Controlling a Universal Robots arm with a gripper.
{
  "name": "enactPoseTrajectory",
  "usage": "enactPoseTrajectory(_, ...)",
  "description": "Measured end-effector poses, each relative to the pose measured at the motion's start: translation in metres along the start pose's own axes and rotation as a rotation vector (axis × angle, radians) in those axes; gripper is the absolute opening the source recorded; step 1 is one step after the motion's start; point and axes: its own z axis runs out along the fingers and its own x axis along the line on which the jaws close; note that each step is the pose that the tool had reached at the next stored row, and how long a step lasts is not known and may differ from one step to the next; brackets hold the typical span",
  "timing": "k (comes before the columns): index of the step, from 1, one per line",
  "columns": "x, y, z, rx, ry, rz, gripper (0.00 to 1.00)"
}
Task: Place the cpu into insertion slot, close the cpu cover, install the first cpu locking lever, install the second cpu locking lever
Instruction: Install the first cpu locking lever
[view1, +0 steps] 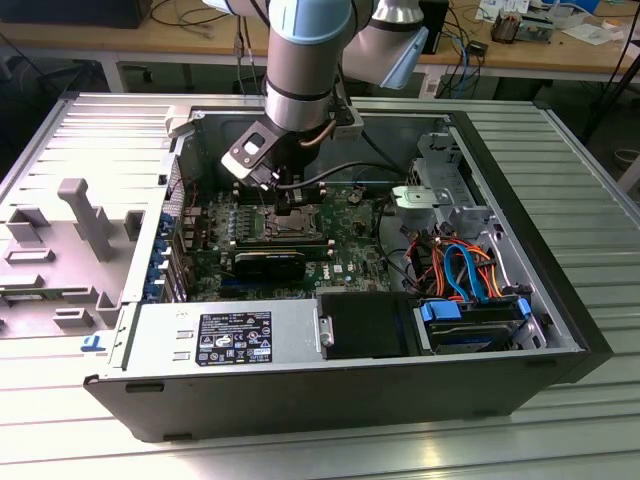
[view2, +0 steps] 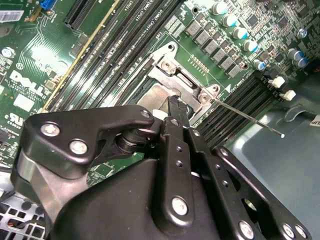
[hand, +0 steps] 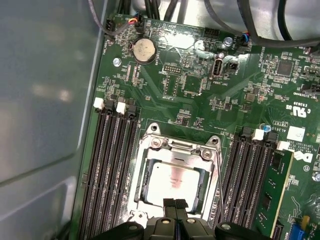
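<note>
The cpu (hand: 172, 175), a dull silver square chip, lies in the insertion slot (hand: 150, 143) on the green motherboard. The cpu cover (hand: 176, 155), a thin silver frame, lies flat around the chip's top. In the first wrist view my gripper (hand: 175, 202) hangs right over the socket's edge, its black fingers pressed together with nothing seen between them. The second wrist view has the gripper (view2: 172, 102) tip low against the silver cover (view2: 165, 70). A thin locking lever rod (view2: 250, 120) sticks out from the socket's corner over the memory slots. In the exterior view the gripper (view1: 290, 195) reaches down into the open computer case.
Long black memory slots (hand: 107, 165) flank the socket, with a green memory module (hand: 280, 190) in one. A coin battery (hand: 143, 49) and a grey case wall (hand: 45, 125) are nearby. Orange and blue cables (view1: 460, 265), a power supply (view1: 230, 335) and a black card (view1: 270, 263) crowd the case.
</note>
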Motion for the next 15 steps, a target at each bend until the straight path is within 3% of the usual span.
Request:
enactPoseTrajectory(7,0.0000,0.0000,0.0000,0.0042,-0.0041,-0.054,0.11)
enactPoseTrajectory(11,0.0000,0.0000,0.0000,0.0114,-0.0111,-0.146,0.11)
enactPoseTrajectory(15,0.0000,0.0000,0.0000,0.0148,-0.0145,-0.191,0.11)
